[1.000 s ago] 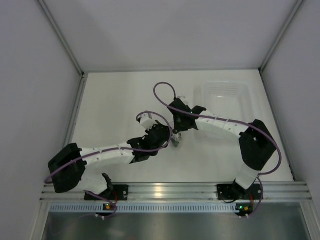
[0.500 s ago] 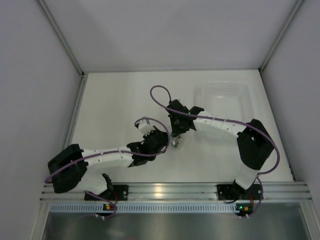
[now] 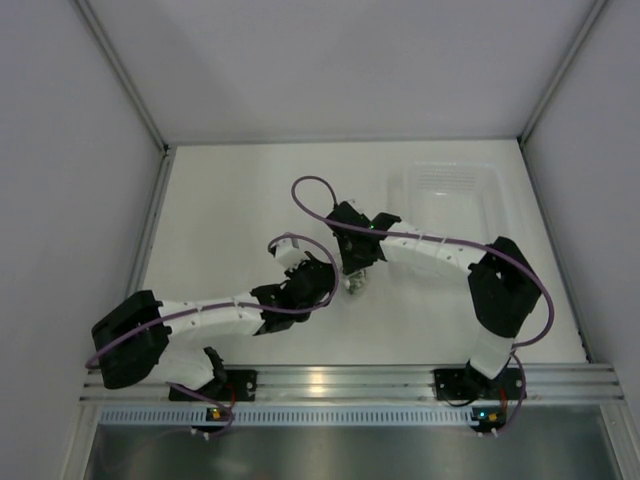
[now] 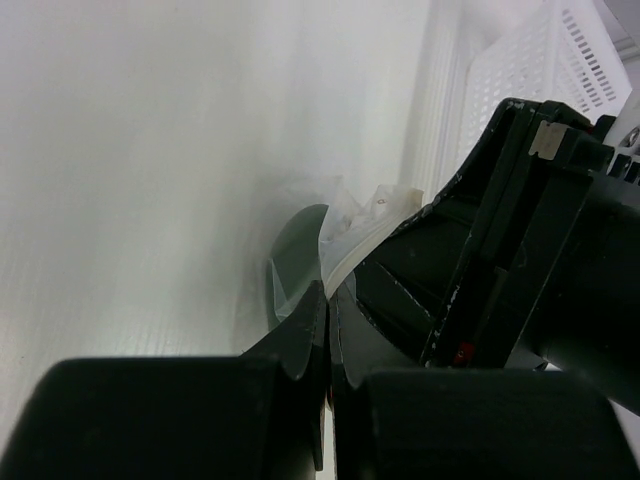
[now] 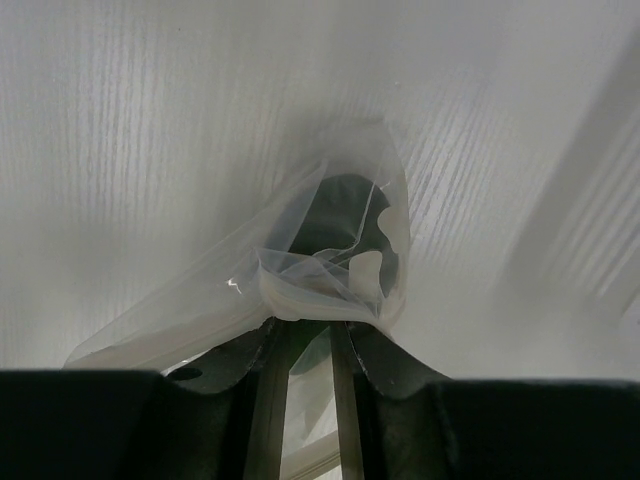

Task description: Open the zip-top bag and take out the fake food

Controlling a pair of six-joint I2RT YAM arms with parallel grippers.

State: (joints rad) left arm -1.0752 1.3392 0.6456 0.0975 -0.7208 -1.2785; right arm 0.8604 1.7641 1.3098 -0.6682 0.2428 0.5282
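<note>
Plastic zip-top bag [image 5: 322,272] encloses dark fake food [image 5: 337,212].

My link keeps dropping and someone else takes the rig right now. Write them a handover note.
Left gripper: shut on an edge of the zip-top bag.
Right gripper: jaws slightly apart, with the bag's bunched mouth between the tips.
Bag: between the two grippers, over the middle of the table.
Fake food: inside the bag.
Done: bag grasped.
Left to do: pull the mouth open and take the food out.
</note>
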